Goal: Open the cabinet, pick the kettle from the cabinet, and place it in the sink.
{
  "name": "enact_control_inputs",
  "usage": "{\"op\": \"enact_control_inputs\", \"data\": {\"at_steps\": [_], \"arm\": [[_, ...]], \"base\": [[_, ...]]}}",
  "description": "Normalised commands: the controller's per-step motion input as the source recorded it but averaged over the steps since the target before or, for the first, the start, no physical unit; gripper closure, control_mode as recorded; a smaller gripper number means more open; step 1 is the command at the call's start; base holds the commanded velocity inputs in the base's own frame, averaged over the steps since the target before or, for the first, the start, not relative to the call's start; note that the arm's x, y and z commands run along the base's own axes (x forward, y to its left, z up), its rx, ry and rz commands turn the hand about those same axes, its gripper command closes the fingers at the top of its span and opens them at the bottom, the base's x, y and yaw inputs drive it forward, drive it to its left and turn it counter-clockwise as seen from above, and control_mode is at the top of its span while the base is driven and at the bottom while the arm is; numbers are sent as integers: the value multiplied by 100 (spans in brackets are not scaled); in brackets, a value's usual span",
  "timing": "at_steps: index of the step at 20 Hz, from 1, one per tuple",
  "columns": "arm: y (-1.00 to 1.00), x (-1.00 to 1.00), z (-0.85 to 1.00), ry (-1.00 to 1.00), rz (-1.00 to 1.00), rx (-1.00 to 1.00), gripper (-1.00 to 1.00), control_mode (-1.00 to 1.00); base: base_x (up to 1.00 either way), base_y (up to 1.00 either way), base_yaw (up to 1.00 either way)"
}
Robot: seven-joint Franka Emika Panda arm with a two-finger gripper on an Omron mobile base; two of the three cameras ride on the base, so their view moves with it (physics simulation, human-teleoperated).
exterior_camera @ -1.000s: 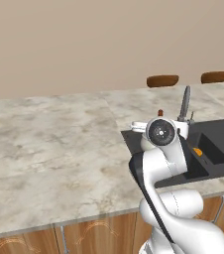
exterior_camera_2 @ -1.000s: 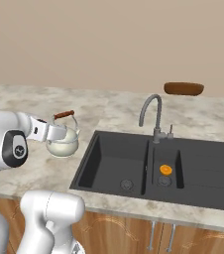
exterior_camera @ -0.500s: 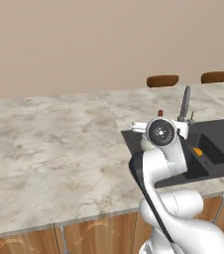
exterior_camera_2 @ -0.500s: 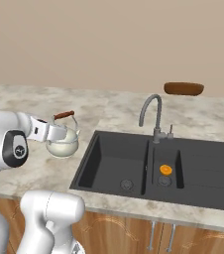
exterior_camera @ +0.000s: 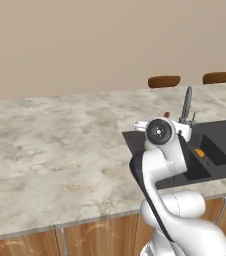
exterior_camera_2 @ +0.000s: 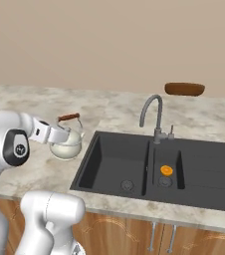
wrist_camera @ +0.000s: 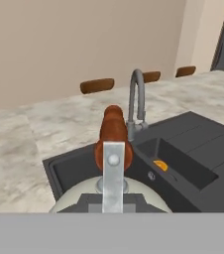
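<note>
My gripper [exterior_camera_2: 60, 134] is shut on the thin upright handle of the cream-white kettle [exterior_camera_2: 67, 146]. It holds the kettle upright over the marble counter, just left of the black sink [exterior_camera_2: 91, 152]. In the hand view the kettle's [wrist_camera: 79, 198] red-brown knob and silver handle strip sit right before the camera, with the sink's [wrist_camera: 64, 166] left basin beyond them. In the left base view my own arm hides most of the kettle, and the sink [exterior_camera: 225, 131] lies to the right. The cabinet is in view.
A curved silver faucet [exterior_camera_2: 152, 117] stands behind the sink's divider. A small orange thing [exterior_camera_2: 167, 170] lies in the narrow middle compartment. Brown chair backs [exterior_camera_2: 184, 88] rise beyond the far counter edge. Wooden base cabinet fronts [exterior_camera_2: 134, 234] run below the counter.
</note>
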Motion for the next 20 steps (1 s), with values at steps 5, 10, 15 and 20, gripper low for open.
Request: {"op": "enact_control_inputs", "data": {"at_steps": [5, 10, 15, 20], "arm": [[-17, 14, 1, 9, -9, 7, 100, -100], [-26, 14, -1, 18, -3, 7, 100, -100], [-19, 17, -13, 1, 0, 0, 100, -100], [-15, 15, -30, -12, -1, 0, 100, -100]], "base": [[0, 0, 0], [0, 0, 0], [0, 0, 0], [0, 0, 0]]}}
